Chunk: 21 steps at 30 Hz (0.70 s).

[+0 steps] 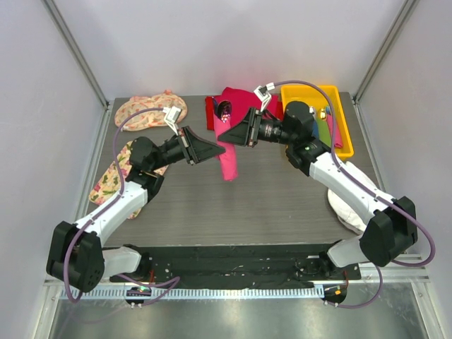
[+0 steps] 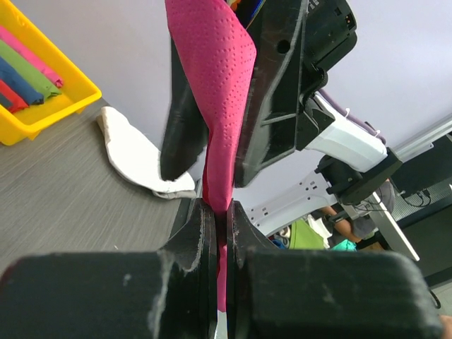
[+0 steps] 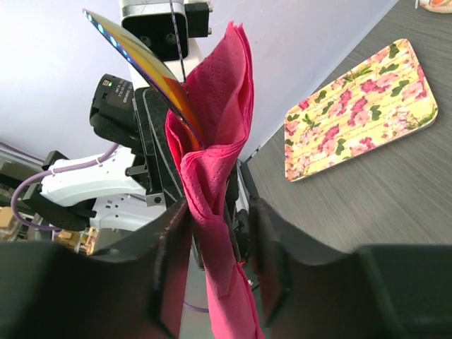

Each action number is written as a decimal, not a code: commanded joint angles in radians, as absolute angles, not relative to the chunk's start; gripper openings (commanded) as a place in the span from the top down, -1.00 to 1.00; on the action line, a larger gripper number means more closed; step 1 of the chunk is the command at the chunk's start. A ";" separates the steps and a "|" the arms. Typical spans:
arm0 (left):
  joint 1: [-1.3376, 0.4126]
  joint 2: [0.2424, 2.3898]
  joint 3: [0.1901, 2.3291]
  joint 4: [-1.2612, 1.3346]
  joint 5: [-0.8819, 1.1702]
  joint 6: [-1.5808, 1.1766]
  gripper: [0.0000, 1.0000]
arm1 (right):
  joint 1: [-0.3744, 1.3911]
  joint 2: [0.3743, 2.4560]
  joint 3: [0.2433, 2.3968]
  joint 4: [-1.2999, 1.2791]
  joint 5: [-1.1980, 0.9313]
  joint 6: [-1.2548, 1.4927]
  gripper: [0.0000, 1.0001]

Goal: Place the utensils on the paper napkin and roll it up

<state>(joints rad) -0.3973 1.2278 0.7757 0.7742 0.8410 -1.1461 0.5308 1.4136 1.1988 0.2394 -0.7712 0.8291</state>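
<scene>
At the near edge of the dark wood-grain table (image 1: 247, 205) the two arm bases stand side by side, and both arms reach in towards the middle. A crumpled white cloth (image 1: 346, 208) lies near the right arm's elbow.

Above the middle of the table the grippers meet nose to nose on the paper napkin (image 1: 227, 166), which is off the table and hangs in a loose, crumpled strip below them. The left gripper (image 2: 220, 212) is clamped tight on the napkin, its jaws nearly touching with only the pink paper between them. The right gripper (image 3: 220, 208) stands half apart around the same bunched paper. One finger (image 3: 173, 247) lies against the napkin, while a gap shows on the other side, so the paper sits between the jaws and is not pinched.

From the fold at the napkin's upper end a thin, shiny blade with a rainbow sheen sticks out. It is probably the metal head of a utensil (image 3: 145, 67), though no handle shows and the edge-on view is poor.

Farther off, two floral mats (image 1: 116, 173) (image 1: 148, 109) lie at the left. At the back are a pile of red-magenta cloth (image 1: 240, 99) and, in the right rear corner, a yellow bin (image 1: 342, 116) holding coloured pieces.
</scene>
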 commanded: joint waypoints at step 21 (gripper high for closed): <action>-0.394 1.216 0.813 0.718 0.762 -1.108 -0.31 | 0.450 1.385 1.262 0.186 -0.805 0.764 0.98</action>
